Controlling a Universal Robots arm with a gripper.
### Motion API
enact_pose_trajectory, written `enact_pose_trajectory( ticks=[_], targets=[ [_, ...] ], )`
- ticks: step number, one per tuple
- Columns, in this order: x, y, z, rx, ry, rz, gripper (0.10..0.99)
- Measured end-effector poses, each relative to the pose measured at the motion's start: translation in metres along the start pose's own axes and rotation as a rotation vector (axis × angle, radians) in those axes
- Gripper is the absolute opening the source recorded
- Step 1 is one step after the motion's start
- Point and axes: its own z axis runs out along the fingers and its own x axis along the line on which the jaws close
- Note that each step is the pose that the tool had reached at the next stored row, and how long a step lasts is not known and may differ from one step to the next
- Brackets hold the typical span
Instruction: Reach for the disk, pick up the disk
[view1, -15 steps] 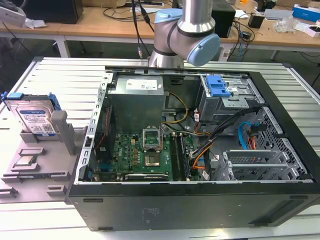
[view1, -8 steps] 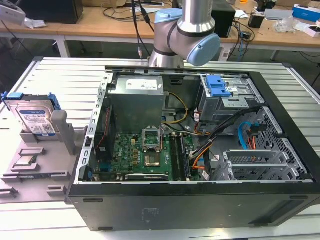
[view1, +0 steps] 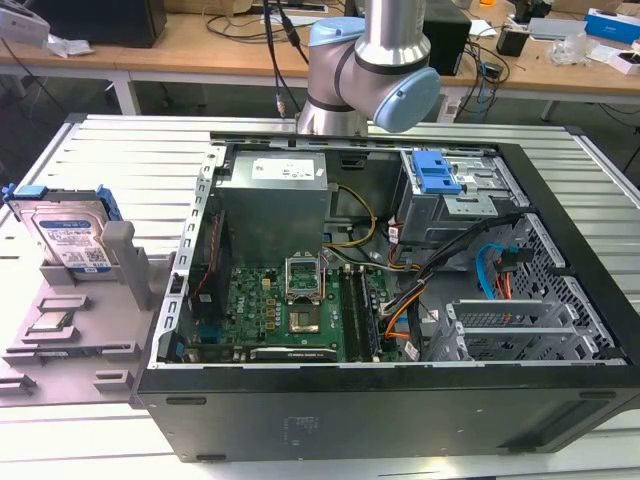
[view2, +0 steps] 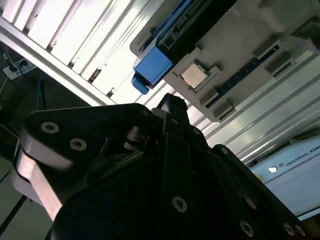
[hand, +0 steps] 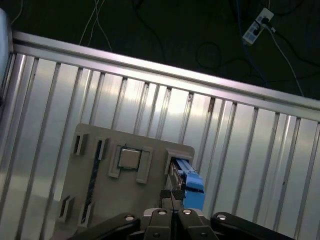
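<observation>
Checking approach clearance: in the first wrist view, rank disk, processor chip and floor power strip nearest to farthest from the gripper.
From the gripper:
1. disk, just beside it on the fixture
2. processor chip, in its fixture pocket
3. power strip, on the floor beyond the table

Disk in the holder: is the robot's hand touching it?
Apart. In the exterior view the disk stands in its grey holder with nothing on or against it.

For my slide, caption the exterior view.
Flat silver disk with blue bracket rests in grey plastic holder beside open black computer case.
</observation>
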Motion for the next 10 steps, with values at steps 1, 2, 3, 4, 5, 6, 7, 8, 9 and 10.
enact_pose_trajectory(
  ticks=[1,2,3,4,5,6,7,8,9,10],
  targets=[
    [0.0000,0.0000,0.0000,0.000,0.0004,-0.009,0.106],
    [0.0000,0.0000,0.0000,0.000,0.0007,-0.019,0.106],
    [0.0000,0.0000,0.0000,0.000,0.0012,-0.030,0.106],
    [0.0000,0.0000,0.0000,0.000,0.0016,-0.040,0.106],
    [0.0000,0.0000,0.0000,0.000,0.0020,-0.054,0.106],
    [0.0000,0.0000,0.0000,0.000,0.0024,-0.064,0.106],
    [0.0000,0.0000,0.0000,0.000,0.0027,-0.070,0.106],
    [0.0000,0.0000,0.0000,0.000,0.0027,-0.070,0.106],
    [0.0000,0.0000,0.0000,0.000,0.0027,-0.070,0.106],
    [0.0000,0.0000,0.0000,0.000,0.0028,-0.070,0.106]
  ],
)
